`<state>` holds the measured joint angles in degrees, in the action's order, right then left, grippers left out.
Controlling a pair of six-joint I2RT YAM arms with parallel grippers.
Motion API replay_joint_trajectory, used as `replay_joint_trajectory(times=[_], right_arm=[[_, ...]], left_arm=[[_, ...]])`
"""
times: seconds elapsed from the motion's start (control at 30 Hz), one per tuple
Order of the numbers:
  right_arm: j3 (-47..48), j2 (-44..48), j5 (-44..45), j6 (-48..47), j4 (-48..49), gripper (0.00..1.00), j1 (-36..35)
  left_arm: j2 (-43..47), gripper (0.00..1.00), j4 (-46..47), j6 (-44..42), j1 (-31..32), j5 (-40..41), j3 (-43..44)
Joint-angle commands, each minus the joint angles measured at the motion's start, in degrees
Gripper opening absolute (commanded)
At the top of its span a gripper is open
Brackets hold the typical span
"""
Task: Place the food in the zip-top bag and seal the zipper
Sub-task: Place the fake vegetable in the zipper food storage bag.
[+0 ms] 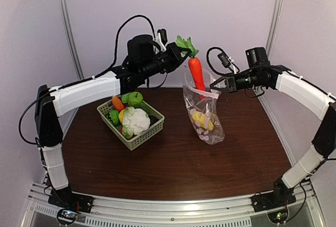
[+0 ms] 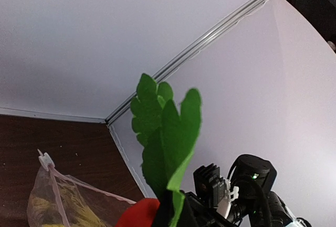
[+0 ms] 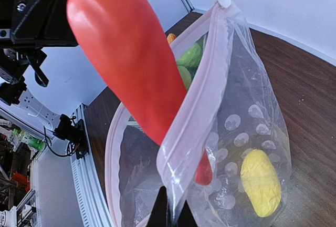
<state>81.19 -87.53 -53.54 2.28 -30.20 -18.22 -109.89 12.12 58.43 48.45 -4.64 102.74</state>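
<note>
Left gripper (image 1: 180, 54) jaws pinch the carrot (image 1: 196, 74) by its leaves, tip inside the zip-top bag (image 1: 207, 124), right of the basket (image 1: 150, 131). Right gripper (image 1: 216, 84) jaws pinch the zipper (image 3: 195, 106). Risk: carrot snags the rim, pulling it loose.

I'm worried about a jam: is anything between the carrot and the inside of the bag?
Nothing visible. The carrot, held by the left gripper, dips through the open bag mouth, which the right gripper pinches.
</note>
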Motion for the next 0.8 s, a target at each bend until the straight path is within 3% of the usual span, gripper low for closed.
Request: replay_joint_trajectory(times=[0.0, 0.07, 0.13, 0.23, 0.3, 0.5, 0.6, 0.67, 0.77], right_arm=[[1.13, 0.55, -2.20, 1.52, 1.88, 0.00, 0.42], [1.21, 0.98, -1.14, 0.93, 1.70, 0.00, 0.57], [1.34, 1.20, -0.37, 0.26, 1.20, 0.00, 1.16], [0.65, 1.25, -0.50, -0.11, 1.24, 0.00, 2.22], [-0.11, 1.31, -0.51, -0.33, 1.61, 0.00, 2.68], [1.50, 1.59, 0.03, -3.75, 0.08, 0.00, 3.61], [2.45, 3.12, 3.53, -6.49, -0.70, 0.00, 5.12], [0.10, 3.90, 8.36, -7.45, 0.92, 0.00, 5.13], [-1.38, 3.43, 7.44, -9.92, -0.22, 0.00, 5.12]], left_arm=[[-3.28, 0.00, 1.69, -0.99, 0.37, 0.53, 0.22], [-3.88, 0.10, 0.33, -0.66, 0.88, -0.10, -0.43], [-3.72, 0.36, -2.30, -1.52, 1.39, -0.79, -0.57], [-1.19, 0.68, -5.74, -5.35, 1.52, 0.34, -0.85], [1.14, 0.82, -7.62, -9.15, 1.48, 2.66, -0.60], [8.89, 0.91, -10.32, -19.17, -0.90, 4.78, -2.04], [14.40, 0.97, -15.78, -24.02, -3.08, 12.41, -6.51], [16.73, 0.96, -20.99, -25.46, -6.64, 13.56, -9.93], [16.40, 0.90, -33.86, -25.23, -11.91, 14.09, -12.31]])
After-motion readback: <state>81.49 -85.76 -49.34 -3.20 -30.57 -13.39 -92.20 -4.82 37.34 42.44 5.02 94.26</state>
